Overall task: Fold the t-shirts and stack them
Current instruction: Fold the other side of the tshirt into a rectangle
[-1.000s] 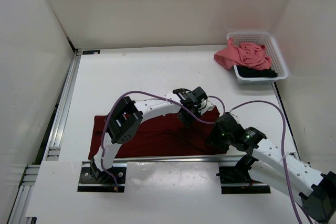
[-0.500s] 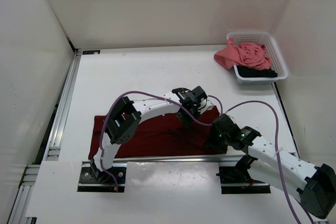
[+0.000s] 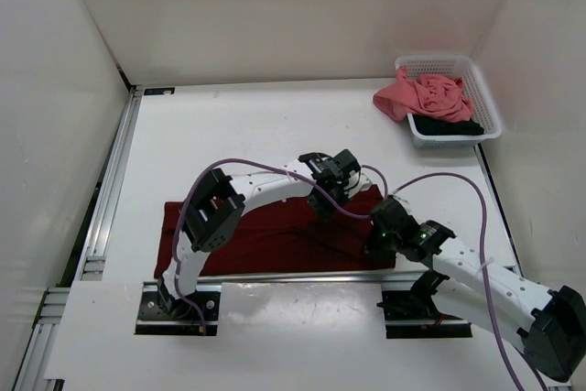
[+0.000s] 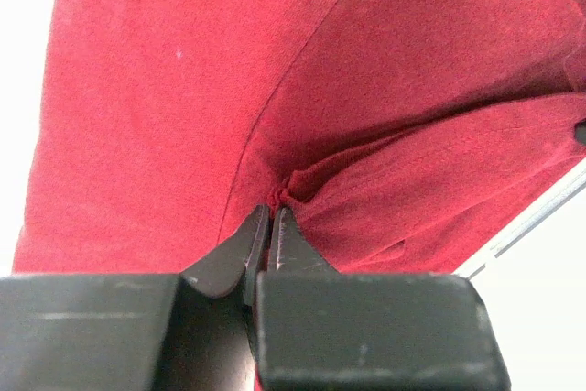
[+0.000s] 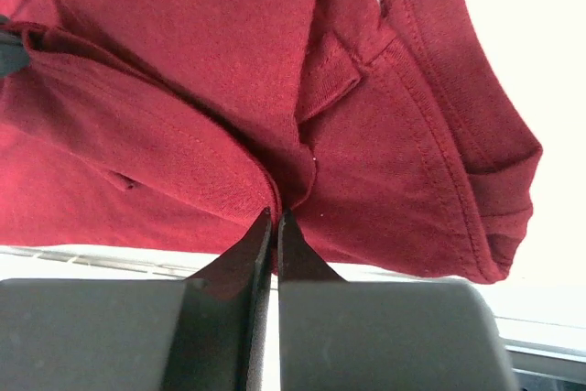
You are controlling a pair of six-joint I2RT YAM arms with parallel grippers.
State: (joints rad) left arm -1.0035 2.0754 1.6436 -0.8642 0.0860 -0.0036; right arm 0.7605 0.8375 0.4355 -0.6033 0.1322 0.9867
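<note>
A dark maroon t-shirt (image 3: pixel 265 235) lies spread along the table's near edge. My left gripper (image 3: pixel 327 208) is at its upper right part, shut on a pinch of the maroon cloth (image 4: pixel 291 185). My right gripper (image 3: pixel 374 246) is at the shirt's near right corner, shut on a fold of the same shirt (image 5: pixel 284 191). A salmon pink t-shirt (image 3: pixel 421 96) hangs over the rim of the white basket (image 3: pixel 485 98) at the back right. Under it, a black t-shirt (image 3: pixel 450 125) lies in the basket.
White walls close in the table on the left, back and right. A metal rail (image 3: pixel 110 190) runs along the left side and a white panel (image 3: pixel 275 318) covers the near edge between the arm bases.
My right gripper has stayed at the shirt's right corner and gone from open to shut on the cloth. The left gripper has kept its pinch in place.
</note>
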